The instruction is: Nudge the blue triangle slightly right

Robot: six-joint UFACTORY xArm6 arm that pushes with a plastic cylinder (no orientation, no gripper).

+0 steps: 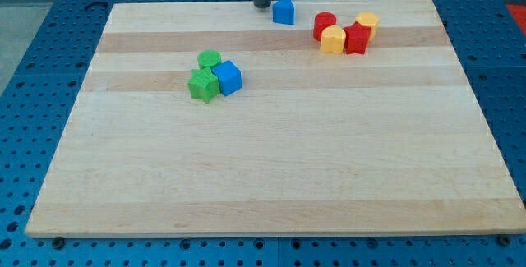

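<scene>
The blue triangle (283, 11) sits near the board's top edge, a little right of centre. My tip (261, 5) is the lower end of the dark rod and stands just left of the blue triangle, very close to it; I cannot tell if they touch. A blue cube (228, 78) lies at the left-centre, touching a green star-shaped block (203, 85) and a green cylinder (209, 59).
A cluster at the top right holds a red cylinder (325, 25), a yellow block (332, 40), a red star-shaped block (357, 39) and a yellow block (366, 24). The wooden board (271, 177) lies on a blue perforated table (49, 45).
</scene>
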